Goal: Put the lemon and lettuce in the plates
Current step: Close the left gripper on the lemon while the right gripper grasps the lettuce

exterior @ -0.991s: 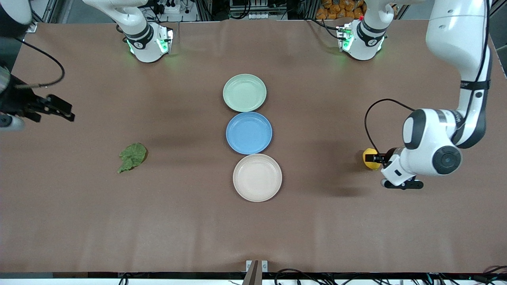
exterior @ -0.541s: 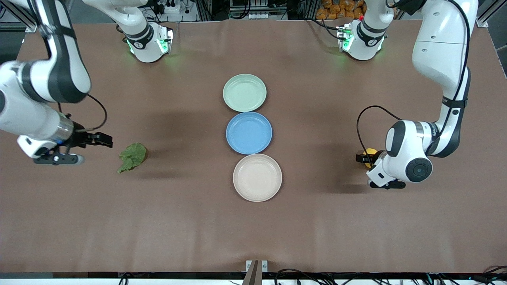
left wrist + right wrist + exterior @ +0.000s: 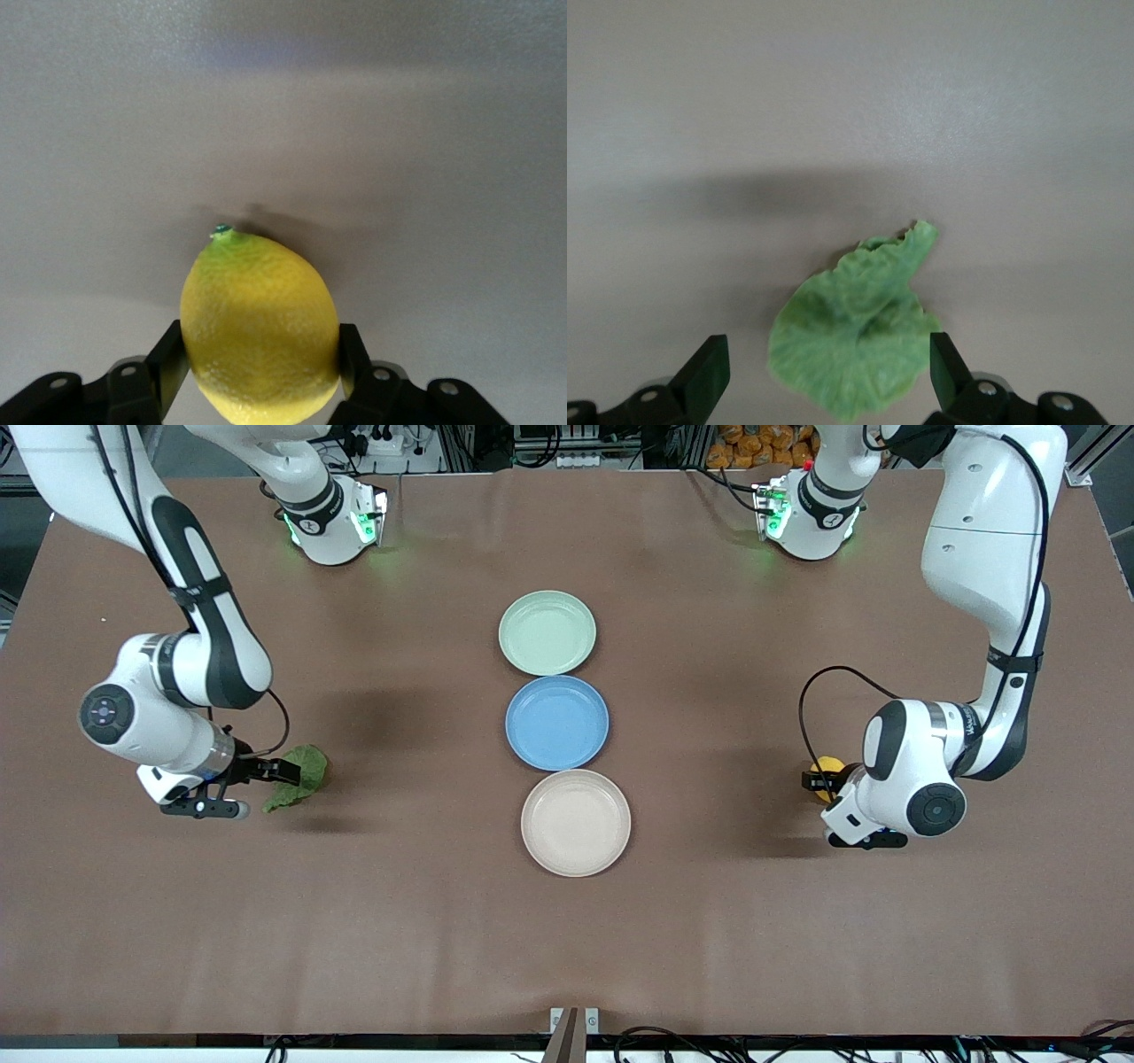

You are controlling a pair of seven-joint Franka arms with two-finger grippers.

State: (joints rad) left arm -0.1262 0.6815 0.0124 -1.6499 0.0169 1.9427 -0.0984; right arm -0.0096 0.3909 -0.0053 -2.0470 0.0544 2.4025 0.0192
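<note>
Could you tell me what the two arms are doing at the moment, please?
The left end effector has its fingers against both sides of the lemon. The right end effector is open above the lettuce, which lies flat on the table. The mint plate and beige plate hold nothing.

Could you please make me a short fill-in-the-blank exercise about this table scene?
1. The left gripper has its fingers on both sides of the ____.
2. The right gripper's open fingers are above the ____.
3. The plate between the mint green plate and the beige plate is ____.
4. All three plates are ____.

Missing words: lemon; lettuce; blue; empty
</note>
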